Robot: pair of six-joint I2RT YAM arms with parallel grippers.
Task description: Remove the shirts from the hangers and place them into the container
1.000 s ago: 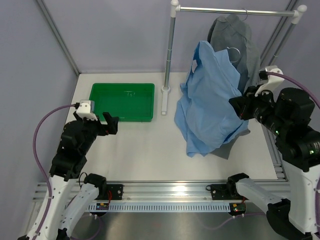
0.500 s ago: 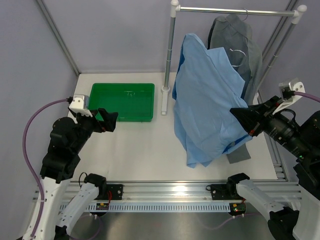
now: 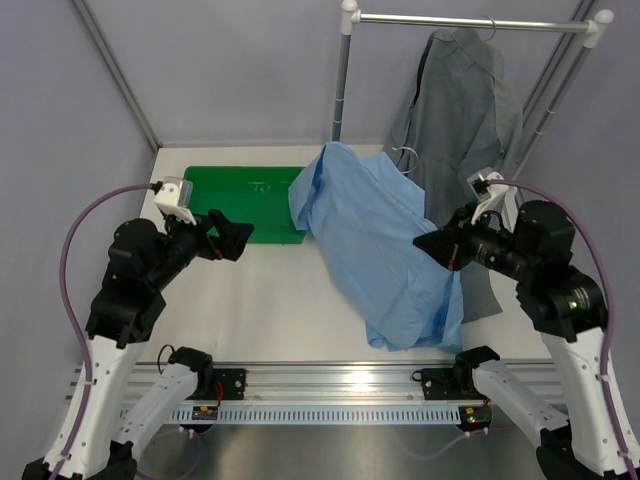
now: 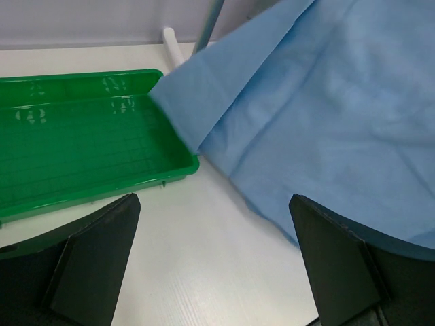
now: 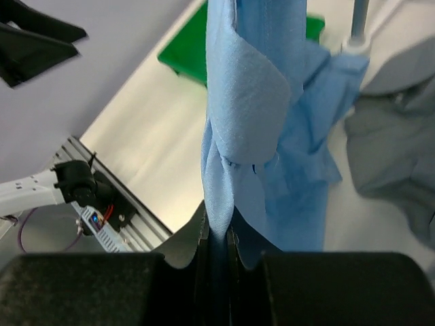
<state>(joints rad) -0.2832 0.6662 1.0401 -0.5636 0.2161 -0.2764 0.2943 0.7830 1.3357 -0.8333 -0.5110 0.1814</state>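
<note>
White worktop carries a green tray at its back left. The right tool is clamped on a fold of the blue shirt, whose corner lies over the tray's right end. The left tool hovers beside the tray with its jaws wide apart. A grey shirt hangs on the rack.

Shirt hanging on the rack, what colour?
The hanging shirt is slate grey, plain; clearest in the top external view.

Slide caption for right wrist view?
Right tool pinches the light blue shirt; green tray and grey shirt visible beyond.
</note>
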